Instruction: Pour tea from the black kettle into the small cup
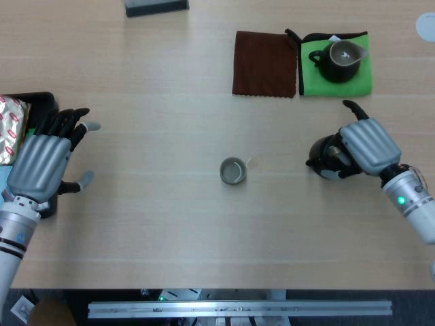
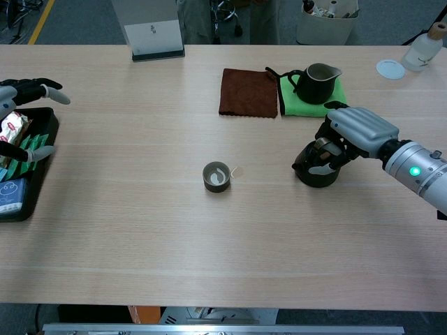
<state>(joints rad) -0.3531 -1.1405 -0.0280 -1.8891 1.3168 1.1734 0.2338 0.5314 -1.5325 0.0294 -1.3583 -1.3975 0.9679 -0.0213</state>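
Right hand (image 1: 363,146) at right of frame, fingers curled around the kettle (image 2: 316,167); left hand (image 1: 44,163) at far left, fingers spread.

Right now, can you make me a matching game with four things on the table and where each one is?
Things:
1. black round kettle
2. small dark cup
3. dark pitcher with a spout
4. brown square cloth

Places:
A. standing on the green cloth
B. alone in the middle of the wooden table
C. under the fingers of the right hand
D. lying flat just left of the green cloth

Pairs: 1-C, 2-B, 3-A, 4-D
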